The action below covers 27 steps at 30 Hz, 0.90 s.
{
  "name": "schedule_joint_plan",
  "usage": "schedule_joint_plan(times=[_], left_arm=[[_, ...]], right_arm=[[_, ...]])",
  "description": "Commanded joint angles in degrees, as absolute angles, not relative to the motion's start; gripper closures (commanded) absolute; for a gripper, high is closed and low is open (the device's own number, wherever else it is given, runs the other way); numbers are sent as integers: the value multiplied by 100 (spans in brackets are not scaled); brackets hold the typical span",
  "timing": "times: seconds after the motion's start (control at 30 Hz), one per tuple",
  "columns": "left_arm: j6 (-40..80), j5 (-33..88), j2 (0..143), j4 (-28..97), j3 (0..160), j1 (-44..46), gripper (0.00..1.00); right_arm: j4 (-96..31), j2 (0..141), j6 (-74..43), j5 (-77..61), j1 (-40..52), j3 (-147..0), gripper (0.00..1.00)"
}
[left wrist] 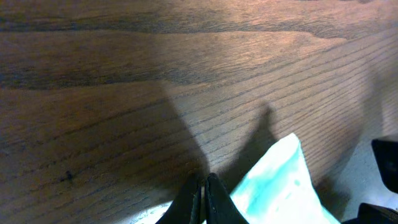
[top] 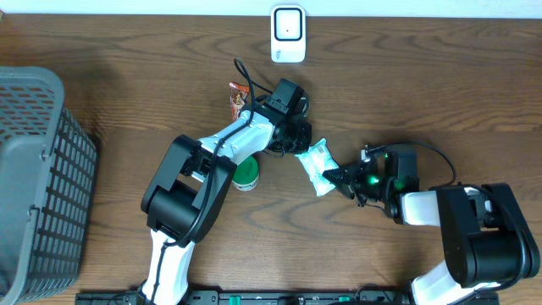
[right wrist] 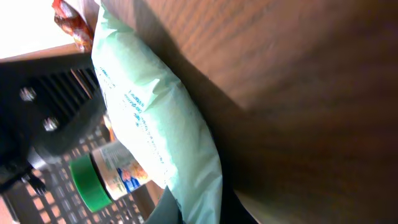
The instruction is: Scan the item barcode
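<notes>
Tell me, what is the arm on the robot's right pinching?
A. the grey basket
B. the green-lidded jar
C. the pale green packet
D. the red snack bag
C: the right gripper is shut on the edge of the pale green packet.

L tool (top: 301, 146) & R tool (top: 338, 176) at pale packet (top: 316, 163), scanner (top: 288, 34) up top

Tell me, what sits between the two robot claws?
A pale green packet lies between the left gripper and the right gripper, clearest in the overhead view.
</notes>
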<state>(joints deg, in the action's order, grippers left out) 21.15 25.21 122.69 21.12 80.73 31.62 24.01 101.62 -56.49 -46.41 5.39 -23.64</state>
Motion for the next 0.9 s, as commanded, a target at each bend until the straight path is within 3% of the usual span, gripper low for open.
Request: schedule_joint_plan(times=[0.0, 0.1, 0.17, 0.27, 0.3, 0.43, 0.6, 0.87], left_arm=[[1957, 2058, 12575, 2283, 7953, 3212, 93], [1717, 1688, 12326, 2283, 7966, 3208, 91], [1448, 1505, 12016, 2285, 8014, 3197, 83], [1221, 1369, 11308, 2314, 8125, 3164, 60], [1221, 1337, 10879, 2324, 8176, 3146, 44], [1151, 1227, 9607, 2355, 8211, 3131, 32], [1116, 471, 7961, 2703, 8211, 3131, 31], [1068, -1031, 5874, 2683, 8211, 3131, 23]], right_arm=[[1680, 10092, -4814, -3645, 344, -1796, 99], [1107, 9122, -4165, -4119, 106, -1806, 98], [405, 8418, -3931, -4077, 23, -1833, 98], [-849, 7282, -3319, -4058, -3, -1979, 99], [-1553, 6711, -3037, -4060, 5, -2110, 98], [-3240, 5380, -2335, -4259, 10, -2604, 98], [-4397, 4222, -1944, -4880, 10, -3275, 99], [-4440, 3997, -1653, -6897, 10, -3470, 99]])
